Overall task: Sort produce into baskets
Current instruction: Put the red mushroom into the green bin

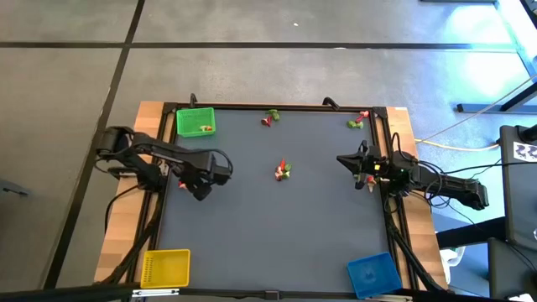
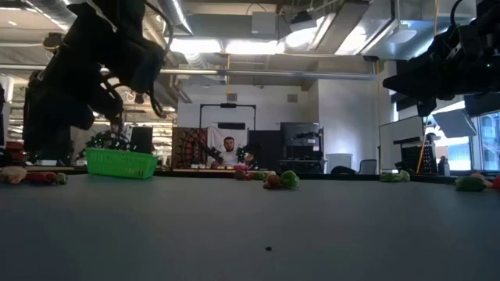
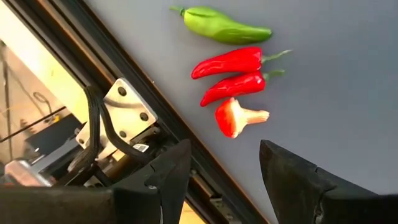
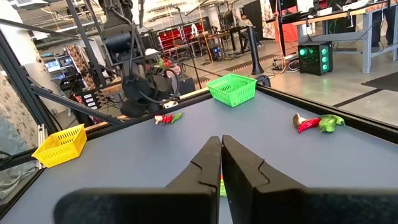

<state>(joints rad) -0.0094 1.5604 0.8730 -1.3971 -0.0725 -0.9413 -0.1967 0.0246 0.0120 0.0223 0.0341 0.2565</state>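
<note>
While left gripper (image 3: 221, 171) gapes over peppers (image 3: 231, 74) | right gripper (image 4: 221, 163) closed

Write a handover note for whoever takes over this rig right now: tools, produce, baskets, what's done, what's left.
Left tool: open, empty, hovering over a green pepper, two red peppers and a red-capped mushroom at the table's left edge.
Right tool: shut, at the right edge.
Green basket: holds at least one piece.
Yellow basket and blue basket: look empty.
Left to sort: loose clusters at centre, far edge and far right corner.
</note>
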